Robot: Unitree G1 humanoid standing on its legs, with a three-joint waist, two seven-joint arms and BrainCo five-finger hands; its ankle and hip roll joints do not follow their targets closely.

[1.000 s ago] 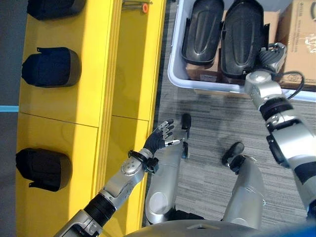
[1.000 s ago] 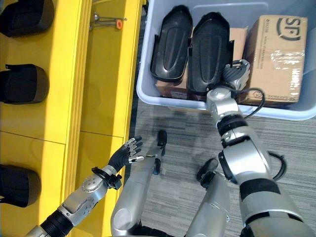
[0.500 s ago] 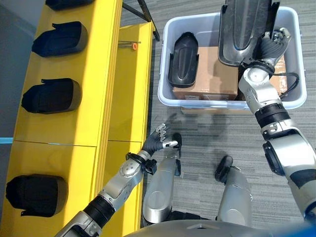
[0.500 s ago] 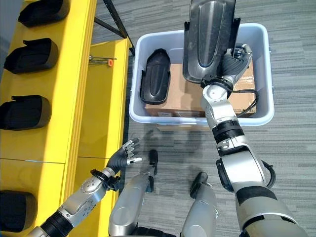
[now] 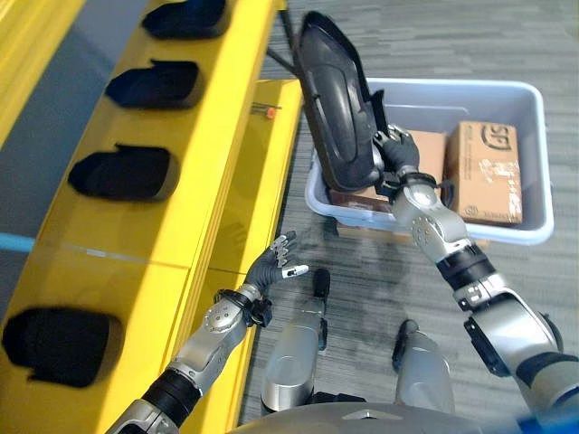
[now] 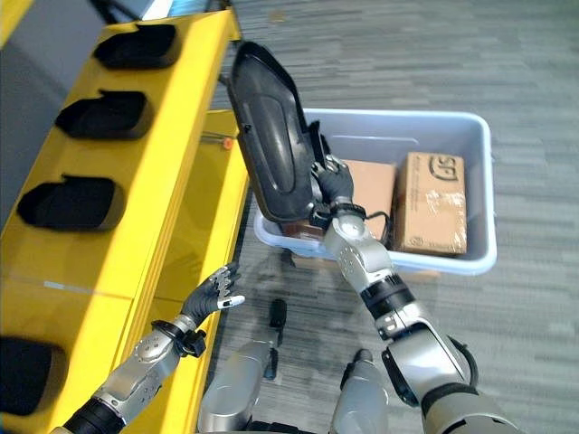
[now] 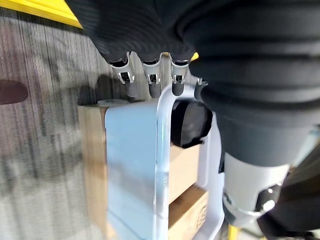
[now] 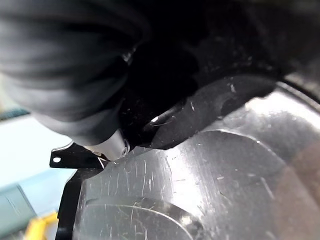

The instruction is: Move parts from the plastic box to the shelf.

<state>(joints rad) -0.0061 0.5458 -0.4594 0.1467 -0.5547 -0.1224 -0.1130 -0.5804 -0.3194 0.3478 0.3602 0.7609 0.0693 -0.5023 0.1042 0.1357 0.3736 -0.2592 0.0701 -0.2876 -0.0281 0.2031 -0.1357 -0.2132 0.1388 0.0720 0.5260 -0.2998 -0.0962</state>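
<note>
Black moulded part (image 6: 268,137) is up in the air above the near left corner of the plastic box (image 6: 470,260), held upright and tilted toward the yellow shelf (image 5: 163,226). My right hand (image 5: 394,154) has it by the lower end, fingers curled round the edge; in the right wrist view I see the scratched glossy shell of the part (image 8: 200,175) pressed right against the hand. The box sits on the grey carpet beside the shelf, and two cardboard cartons (image 6: 434,203) lie in it, one toward its right end and one toward the middle, partly hidden behind the part. Four dark parts (image 5: 127,174) lie in a row along the shelf's top face. My left hand (image 5: 274,264) hangs beside the shelf's front edge, well apart from the box, fingers spread and relaxed, holding nothing. A small orange-tipped tool (image 5: 268,113) lies on the shelf's lower ledge near the box.
</note>
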